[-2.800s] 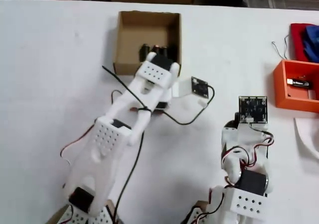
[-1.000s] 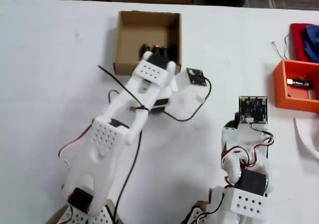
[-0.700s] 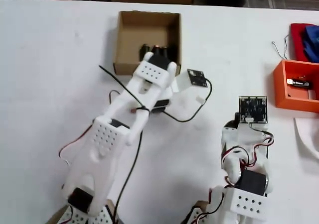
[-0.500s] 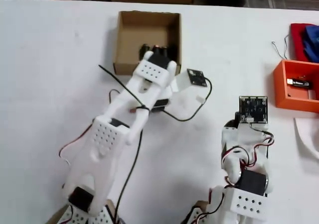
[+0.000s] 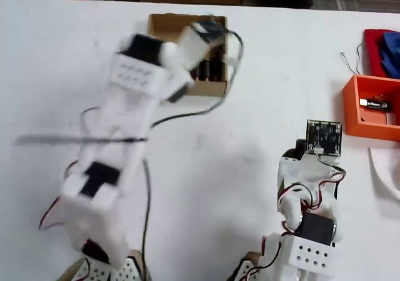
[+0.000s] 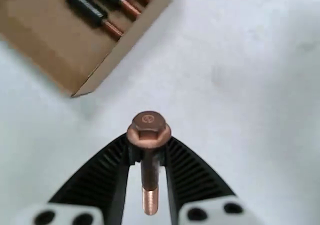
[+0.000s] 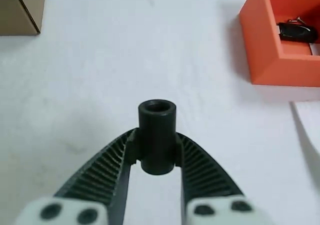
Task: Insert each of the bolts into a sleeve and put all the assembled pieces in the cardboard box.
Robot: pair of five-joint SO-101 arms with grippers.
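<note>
Holds a copper bolt [image 6: 148, 130] in the left gripper [image 6: 148, 150], with the black ribbed fingers [image 6: 100, 180] drawn narrow onto the shank just under the flanged hex head. Points the head away from the wrist and the threaded end back between the fingers, toward the white gripper body. Has it over bare white table [image 6: 240, 75], apart from the cardboard box [image 6: 45, 50] and just off one of its corners. Inside that box, assembled pieces [image 6: 90, 9]: black sleeves lying side by side on the cardboard floor, each with a copper threaded tip sticking out toward the wall on the gripper's side

Holds a black sleeve [image 7: 157, 120] in the right gripper [image 7: 156, 145], with the fingers [image 7: 200, 175] narrowed round its lower half, one on each side. Lines the sleeve up with the fingers, open bore at the far end, facing away from the wrist. Has it over the table, well apart from an orange tray [image 7: 272, 60] with a small black object [image 7: 296, 31] inside, and well apart from the cardboard box

From above, sets the left arm [image 5: 134, 87] up the left half of the table, far end at the cardboard box [image 5: 164, 20], where dark assembled pieces [image 5: 206, 69] lie by the near wall. Sets the right arm [image 5: 306, 193] low on the right, folded near its base, between the box and the orange tray [image 5: 359, 115] and apart from both. Beyond the tray, at the right edge, a red and blue cloth [image 5: 377, 50]
</note>
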